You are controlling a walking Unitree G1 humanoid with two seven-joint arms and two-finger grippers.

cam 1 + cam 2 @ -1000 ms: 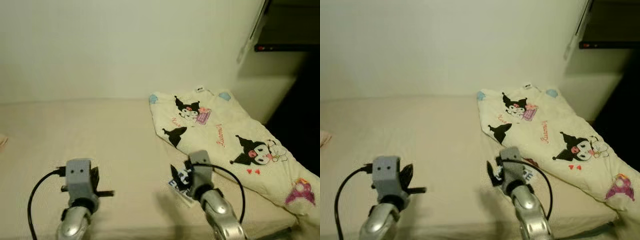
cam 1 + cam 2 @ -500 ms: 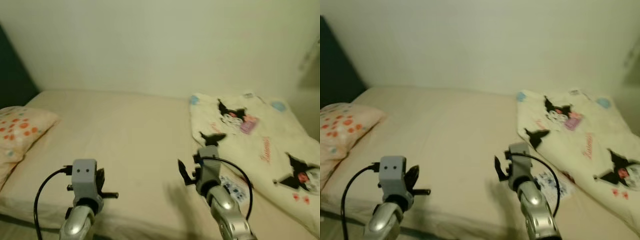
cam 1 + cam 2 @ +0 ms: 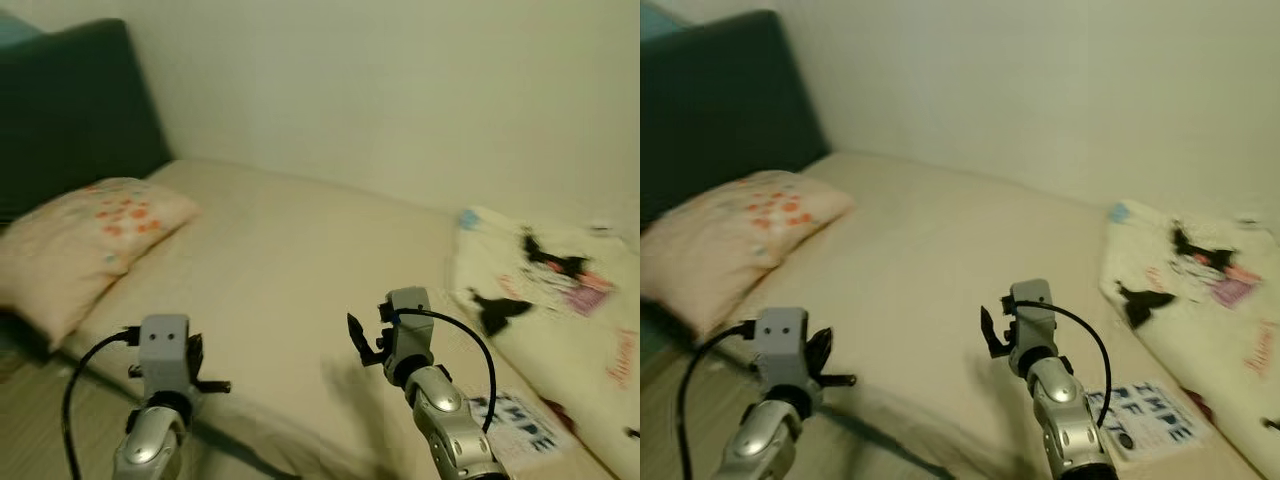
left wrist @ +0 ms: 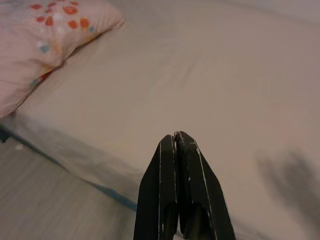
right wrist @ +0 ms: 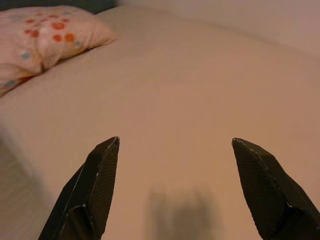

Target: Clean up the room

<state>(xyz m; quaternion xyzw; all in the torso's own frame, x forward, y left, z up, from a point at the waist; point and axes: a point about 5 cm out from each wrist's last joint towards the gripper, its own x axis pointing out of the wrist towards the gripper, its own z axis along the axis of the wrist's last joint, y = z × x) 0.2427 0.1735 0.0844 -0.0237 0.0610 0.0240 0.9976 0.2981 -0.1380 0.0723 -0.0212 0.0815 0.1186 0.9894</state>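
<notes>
Hovering pincers: both raised over the near edge of the bed, neither touching anything
Left pincer (image 4: 175, 142): fingers pressed flat together, nothing between them; it hangs above the bed's near edge with a strip of floor (image 4: 45, 200) below
Right pincer (image 5: 175, 150): fingers spread wide apart, empty, pointing across the open middle of the mattress (its shadow falls on the sheet just ahead)
Bed (image 3: 300, 270): plain cream sheet, mostly bare, running from the robot up to the pale wall (image 3: 400, 90)
Pillow (image 3: 90, 240): pinkish with orange and red dots, lying at the left end of the bed against a dark headboard (image 3: 70, 100), well apart from both pincers
Blanket (image 3: 1200, 290): cream with black cartoon characters and pink bits, folded at the right end of the bed, off to the right pincer's side
Printed sheet (image 3: 1145, 415): white paper or card with dark blue lettering, flat on the bed near the right arm, just beside the blanket's near edge (text too blurry to read)
</notes>
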